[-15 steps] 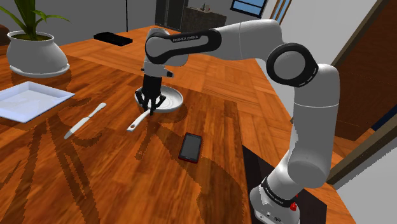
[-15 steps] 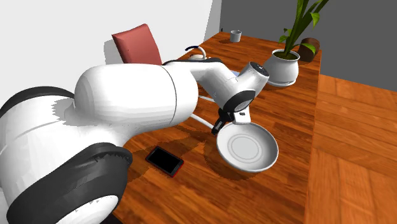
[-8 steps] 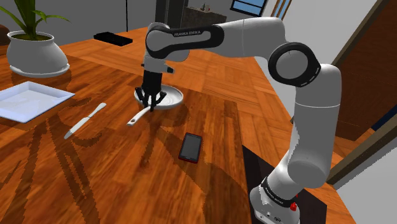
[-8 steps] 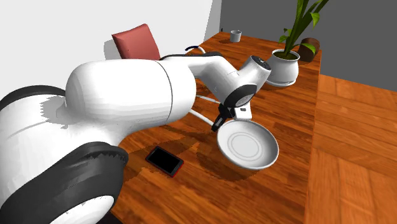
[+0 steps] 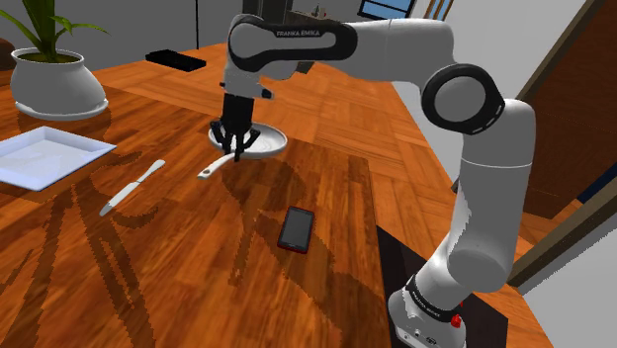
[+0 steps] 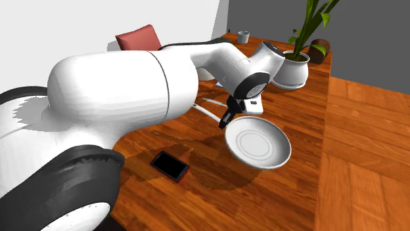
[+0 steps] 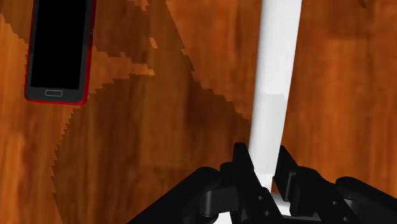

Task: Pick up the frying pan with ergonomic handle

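Note:
A white frying pan [image 5: 259, 141] with a long pale handle [image 5: 214, 167] hangs a little above the wooden table [image 5: 326, 129], its shadow lying on the wood beneath it. My black gripper [image 5: 235, 150] is shut on the handle where it joins the bowl. In the second exterior view the pan [image 6: 257, 142] tilts slightly, with the gripper [image 6: 227, 119] at its rim. In the wrist view the white handle [image 7: 273, 83] runs straight out from between the fingers of the gripper [image 7: 270, 184], which clasp it on both sides.
A red-edged black phone [image 5: 296, 228] lies on the table nearer the stand. A white knife [image 5: 132, 186], a square white tray [image 5: 44, 156] and a potted plant [image 5: 54, 84] sit toward the shoulder view's left. A flat black object [image 5: 176, 59] lies at the far edge.
The arm has risen with the pan in its grip. The pan has come up off the table and tilted a little; the fingers stay shut on the handle.

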